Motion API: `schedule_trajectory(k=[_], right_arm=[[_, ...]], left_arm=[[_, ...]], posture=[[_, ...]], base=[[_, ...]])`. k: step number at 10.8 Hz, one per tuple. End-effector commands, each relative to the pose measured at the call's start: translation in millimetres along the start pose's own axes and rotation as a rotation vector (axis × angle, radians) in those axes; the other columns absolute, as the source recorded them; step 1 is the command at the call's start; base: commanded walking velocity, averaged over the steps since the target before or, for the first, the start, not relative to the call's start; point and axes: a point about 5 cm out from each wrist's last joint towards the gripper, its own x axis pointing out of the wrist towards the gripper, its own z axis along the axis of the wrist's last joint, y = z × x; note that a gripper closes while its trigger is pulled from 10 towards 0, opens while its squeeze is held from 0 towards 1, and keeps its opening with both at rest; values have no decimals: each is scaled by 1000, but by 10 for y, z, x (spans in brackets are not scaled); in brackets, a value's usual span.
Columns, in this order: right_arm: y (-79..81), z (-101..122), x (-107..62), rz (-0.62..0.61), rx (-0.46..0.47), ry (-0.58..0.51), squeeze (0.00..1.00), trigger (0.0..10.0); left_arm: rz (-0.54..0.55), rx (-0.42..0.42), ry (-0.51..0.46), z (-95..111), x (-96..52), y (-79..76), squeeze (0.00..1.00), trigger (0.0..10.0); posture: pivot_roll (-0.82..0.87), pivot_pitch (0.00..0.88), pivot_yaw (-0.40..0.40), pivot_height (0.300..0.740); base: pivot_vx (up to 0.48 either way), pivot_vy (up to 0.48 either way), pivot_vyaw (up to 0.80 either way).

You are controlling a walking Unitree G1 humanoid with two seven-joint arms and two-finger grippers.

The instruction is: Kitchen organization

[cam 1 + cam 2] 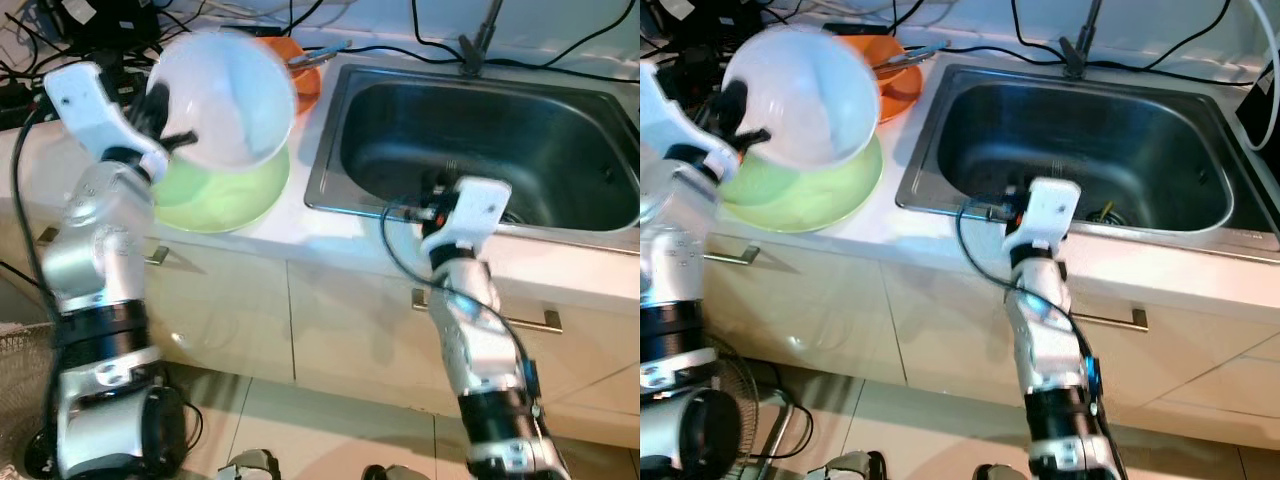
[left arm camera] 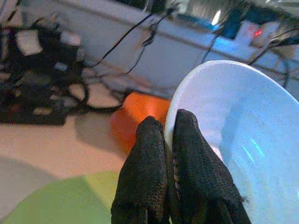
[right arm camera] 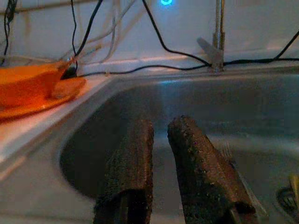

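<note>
A white bowl (image 1: 225,95) hangs tilted in the air above a light green plate (image 1: 225,195) that lies on the counter left of the sink. My left gripper (image 2: 169,121) is shut on the white bowl's rim (image 2: 187,88), one finger inside and one outside. Behind it stands an orange bowl (image 1: 305,80) on an orange plate, with a metal utensil (image 1: 322,50) lying across it. My right gripper (image 3: 160,128) is at the front edge of the steel sink (image 1: 500,140), pointing into the basin. Its fingers stand a narrow gap apart with nothing between them.
A faucet (image 1: 480,40) rises behind the sink. Black cables (image 1: 100,30) and power gear crowd the counter's back left. Something small lies by the sink drain (image 1: 1105,213). White cabinet fronts with metal handles (image 1: 545,320) stand below the counter.
</note>
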Motion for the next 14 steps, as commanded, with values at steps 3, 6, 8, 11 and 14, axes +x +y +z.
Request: schedule_trajectory(k=[3,6,8,11,14], right_arm=[[21,249,149,9,70,-64,1000,10000],[5,526,277,10,192,-121,1000,10000],[-6,576,292,3,296,-111,0,10000],[28,568,293,28,339,-86,1000,10000],[125,580,274,93,356,-71,1000,10000]], left_arm=[[-144,41,-49,-92,16,-454,0,10000],[-195,89,-57,-215,25,-673,0,10000],[-208,99,-64,-229,18,-707,0,10000],[-252,103,-42,-304,16,-813,0,10000],[-273,102,-35,-340,6,-876,0,10000]], posture=[[79,70,-4,740],[69,59,0,740],[66,45,1,740],[69,43,-4,740],[69,43,-1,740]], base=[[0,0,0],[0,0,0],[0,0,0],[0,0,0],[0,0,0]])
